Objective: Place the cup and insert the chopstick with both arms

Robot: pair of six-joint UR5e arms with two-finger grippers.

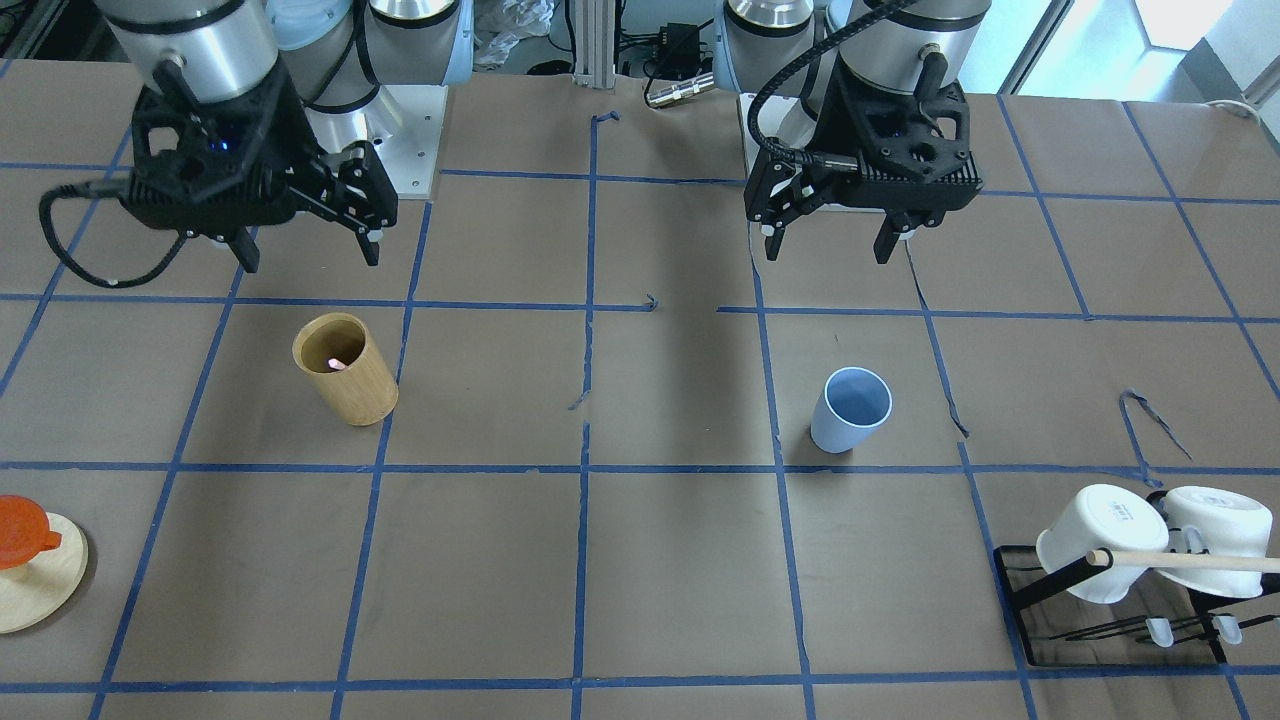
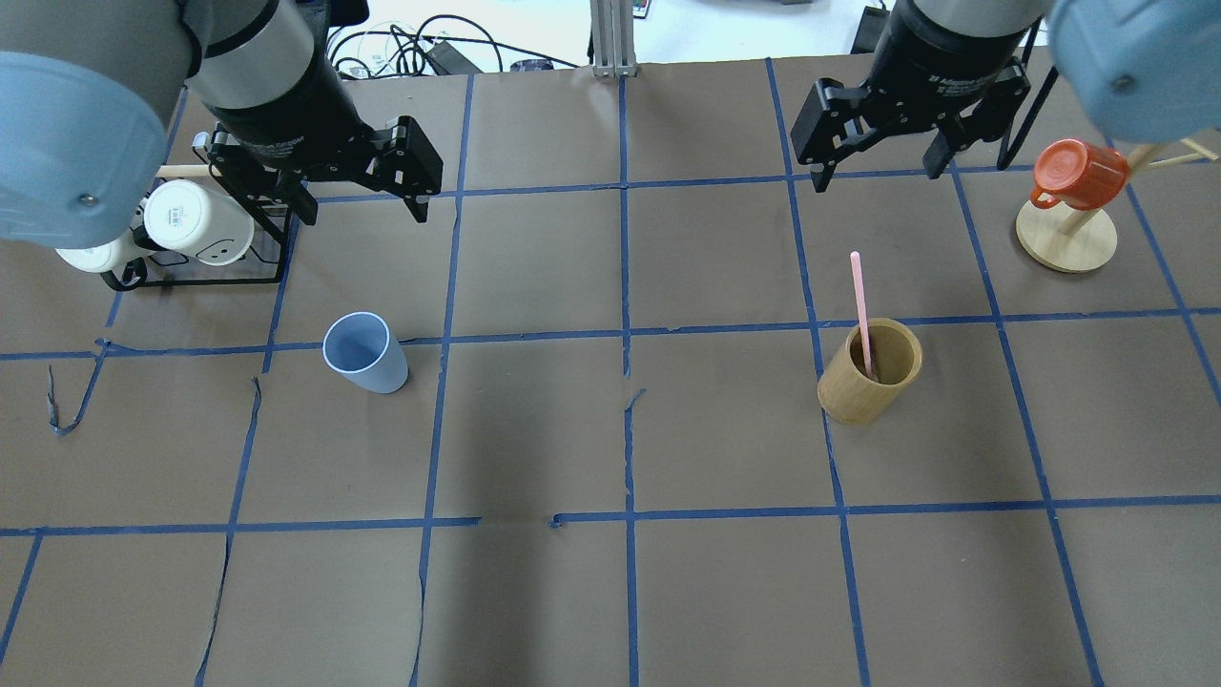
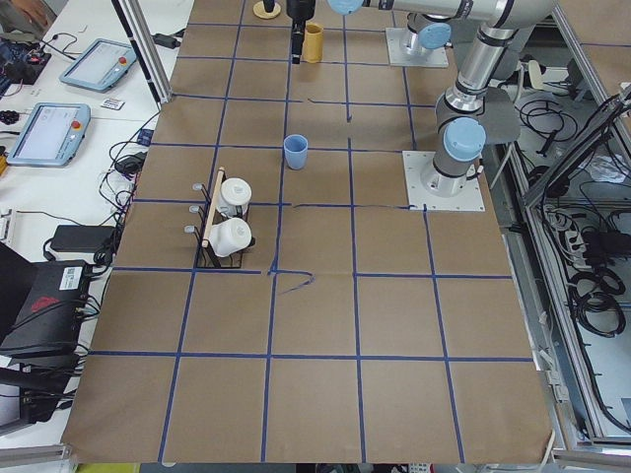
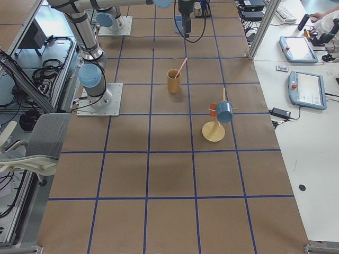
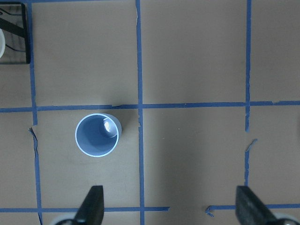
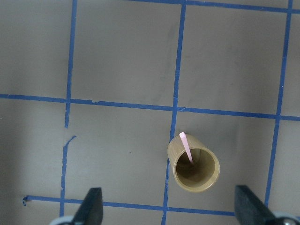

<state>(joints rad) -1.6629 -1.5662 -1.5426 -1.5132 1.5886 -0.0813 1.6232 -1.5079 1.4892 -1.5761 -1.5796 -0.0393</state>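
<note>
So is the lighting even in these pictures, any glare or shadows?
Left wrist view: a small bright glint inside the blue cup. Front-facing view: soft dark shadow bands on the table, and a washed-out bright patch at top right.

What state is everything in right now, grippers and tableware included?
Left gripper: open, empty, above the table.
Right gripper: open, empty, above the table.
Blue cup: upright on the table, empty.
Wooden cup: upright on the table.
Pink chopstick: standing tilted inside it.
Orange mug: hanging on its wooden stand.
White mugs: hung on the black rack.
</note>
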